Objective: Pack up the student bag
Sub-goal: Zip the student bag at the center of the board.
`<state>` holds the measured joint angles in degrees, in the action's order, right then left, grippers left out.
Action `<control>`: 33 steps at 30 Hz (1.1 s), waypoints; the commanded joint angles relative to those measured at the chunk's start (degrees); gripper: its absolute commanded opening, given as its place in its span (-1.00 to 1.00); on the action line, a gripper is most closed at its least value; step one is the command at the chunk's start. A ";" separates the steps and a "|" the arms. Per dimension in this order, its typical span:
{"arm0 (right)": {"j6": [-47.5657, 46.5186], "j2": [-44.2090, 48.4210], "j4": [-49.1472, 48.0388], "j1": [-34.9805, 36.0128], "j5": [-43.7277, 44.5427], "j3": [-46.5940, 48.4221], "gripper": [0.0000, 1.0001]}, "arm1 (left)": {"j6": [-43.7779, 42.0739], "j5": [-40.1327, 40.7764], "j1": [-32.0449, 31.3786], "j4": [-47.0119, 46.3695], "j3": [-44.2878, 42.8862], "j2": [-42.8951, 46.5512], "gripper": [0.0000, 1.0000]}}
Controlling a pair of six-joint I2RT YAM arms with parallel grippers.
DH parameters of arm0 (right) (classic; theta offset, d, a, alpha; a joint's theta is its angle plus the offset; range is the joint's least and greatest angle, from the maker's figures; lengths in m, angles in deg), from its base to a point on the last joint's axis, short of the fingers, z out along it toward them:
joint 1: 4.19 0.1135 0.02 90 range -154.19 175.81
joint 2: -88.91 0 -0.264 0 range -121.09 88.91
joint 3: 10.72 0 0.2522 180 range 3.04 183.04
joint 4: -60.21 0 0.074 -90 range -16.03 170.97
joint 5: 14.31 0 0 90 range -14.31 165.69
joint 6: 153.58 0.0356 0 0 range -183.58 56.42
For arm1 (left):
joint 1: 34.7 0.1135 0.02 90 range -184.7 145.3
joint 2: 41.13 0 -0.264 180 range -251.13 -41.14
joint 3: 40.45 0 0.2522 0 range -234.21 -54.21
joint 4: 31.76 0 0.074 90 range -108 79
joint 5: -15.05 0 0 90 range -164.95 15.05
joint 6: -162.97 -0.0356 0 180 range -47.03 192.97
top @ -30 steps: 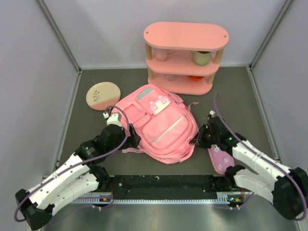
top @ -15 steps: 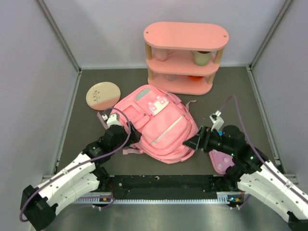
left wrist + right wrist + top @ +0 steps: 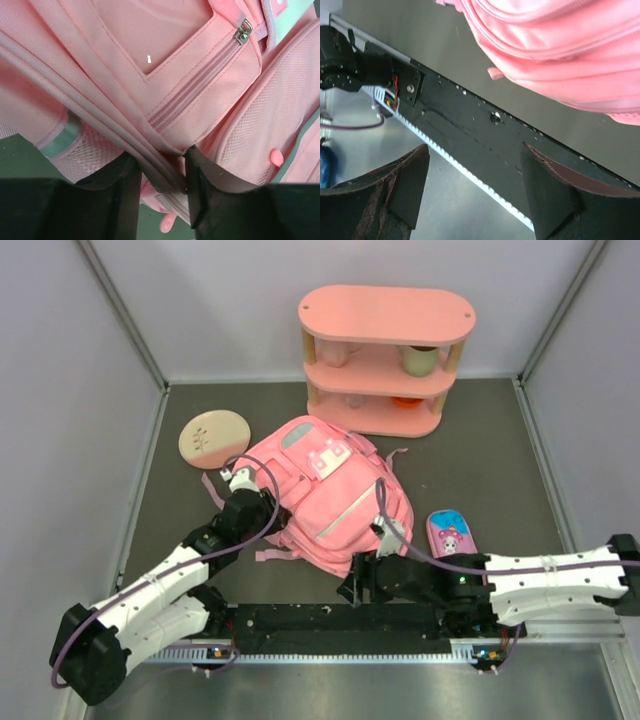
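Two grippers are in play, and only one has hold. The left gripper (image 3: pixel 161 160) has its fingers (image 3: pixel 120 200) pinched on a raised band of pink fabric at the side of the student bag (image 3: pixel 325 495). We cannot tell whether this band is a strap or a seam fold. It fills the gap and touches both fingers. Ahead of the fingertips runs a zip pocket, with its metal pull (image 3: pixel 244 31) well ahead and to the right.

The right gripper (image 3: pixel 475 150) has its fingers spread with nothing between them. The bag's lower edge lies ahead of the fingertips and apart from them. The black rail (image 3: pixel 470 120) passes between that edge and the fingertips.

The bag lies front-up on the dark table (image 3: pixel 480 460), between the two grippers. The pencil case (image 3: pixel 452 535) lies apart from it, behind the right gripper's fingers.

We judge the bag to be soft, slack and light.
- A pinch on a plain panel would likely lift one layer only, and the rest would sag or slide.
- We recommend taking hold where the material is doubled or stiffened: a strap, a bound seam or the zip pull.
- We would anchor the bag with one gripper and draw the zip with the other. Unanchored fabric will probably bunch and follow the pull.
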<state>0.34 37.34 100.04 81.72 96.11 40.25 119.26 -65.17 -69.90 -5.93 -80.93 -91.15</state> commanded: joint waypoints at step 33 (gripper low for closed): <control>22.38 -32.80 -20.62 3.04 12.17 11.23 -0.09 | 0.92 -14.36 0.04 1.00 -7.46 1.59 -1.00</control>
<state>17.48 6.69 80.43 86.24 109.47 51.12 122.32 -74.74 -69.23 -4.55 -83.64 -90.52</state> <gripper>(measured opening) 0.466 0.144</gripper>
